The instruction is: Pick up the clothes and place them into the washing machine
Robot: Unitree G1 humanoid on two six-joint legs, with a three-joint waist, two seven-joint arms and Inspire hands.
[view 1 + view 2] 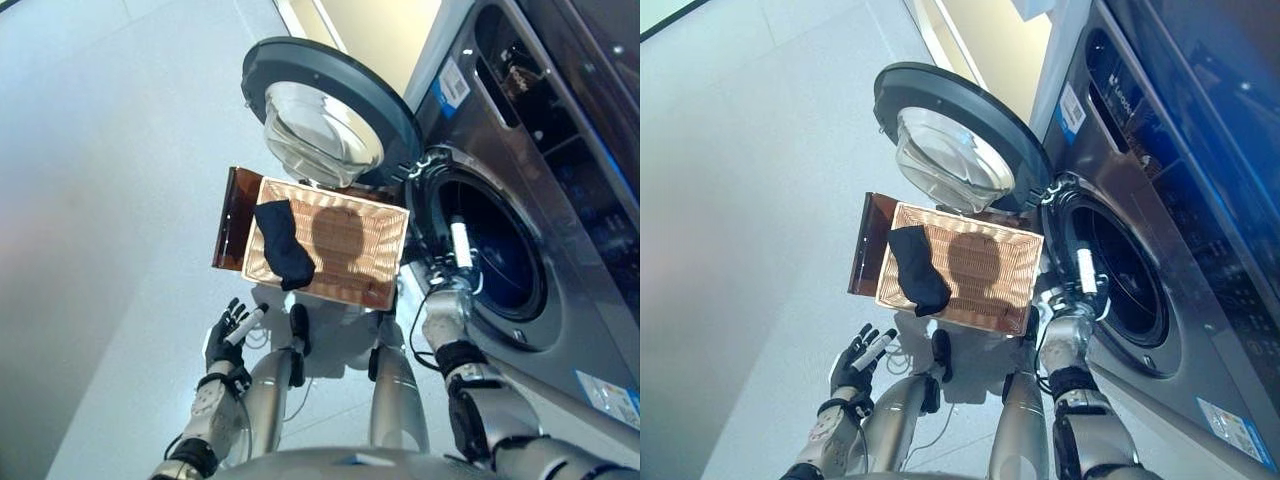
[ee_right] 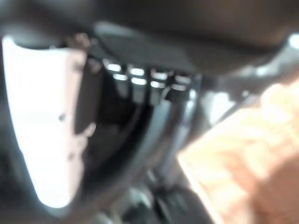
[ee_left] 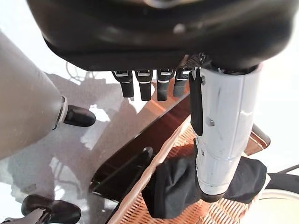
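Observation:
A dark cloth (image 1: pixel 283 245) lies draped over the near left part of a wicker basket (image 1: pixel 372 272) on a brown stand; the left wrist view shows the cloth (image 3: pixel 170 186) past my thumb. My left hand (image 1: pixel 228 335) hovers above the floor just short of the basket, open and holding nothing. My right hand (image 1: pixel 452 262) is at the near rim of the washing machine's drum opening (image 1: pixel 505 255), with straight fingers and nothing in it. The round door (image 1: pixel 320 110) stands wide open above the basket. The inside of the drum looks dark.
The brown flat stand sticks out past the basket's left side. The grey washing machine front (image 1: pixel 560 330) fills the right of the view. Pale floor (image 1: pixel 110 200) stretches to the left.

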